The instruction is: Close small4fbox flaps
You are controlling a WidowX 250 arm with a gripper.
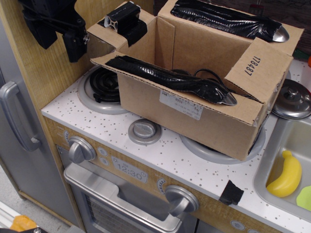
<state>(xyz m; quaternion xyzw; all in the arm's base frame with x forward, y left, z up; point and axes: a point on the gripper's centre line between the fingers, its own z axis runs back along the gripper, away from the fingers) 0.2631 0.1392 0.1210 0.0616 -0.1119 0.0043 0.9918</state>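
The small4fbox (194,121) stands on the toy stove top with its white label (181,104) facing me. All four flaps stand open. The near long flap (165,75) and the far long flap (223,19) carry crinkled black tape. The right short flap (255,65) reads "178487". The left short flap (104,34) carries a black block (125,20). My black gripper (60,43) hangs at the top left, just left of that flap and apart from it. Its fingers stand apart and empty.
A black coil burner (99,87) lies left of the box, and a grey knob (144,131) in front of it. A pot lid (293,99) and a sink (272,160) holding a yellow banana (286,174) are at right. A wooden side panel (39,73) rises behind the gripper.
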